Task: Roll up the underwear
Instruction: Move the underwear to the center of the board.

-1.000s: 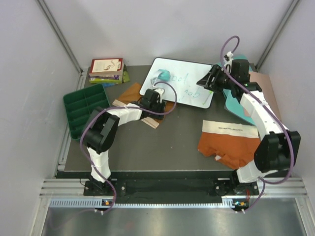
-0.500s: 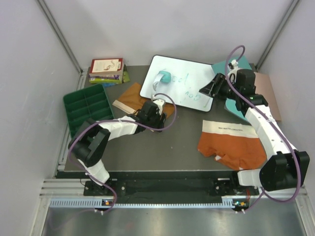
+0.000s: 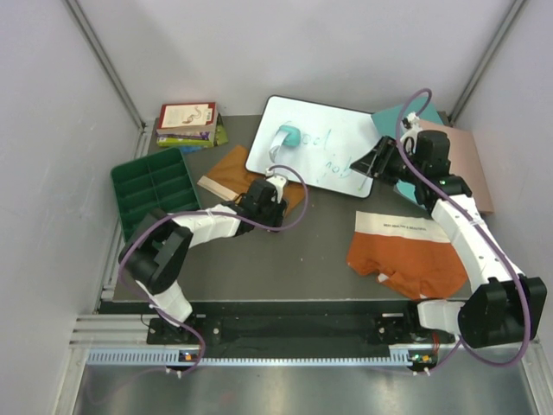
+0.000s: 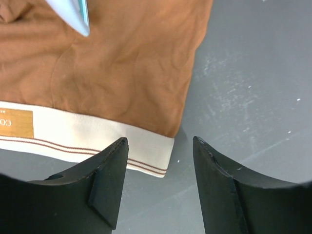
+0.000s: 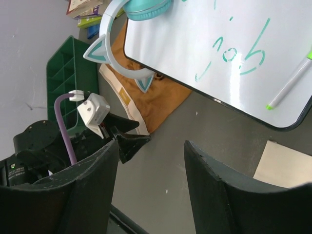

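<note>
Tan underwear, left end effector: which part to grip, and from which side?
Probably the cream waistband at its free corner, coming from the bare-table side with the left end effector straddling the edge. The tan underwear lies flat, so only an edge gives purchase. That corner sits just ahead of the open jaws, and headphones rest on the far part.
</note>
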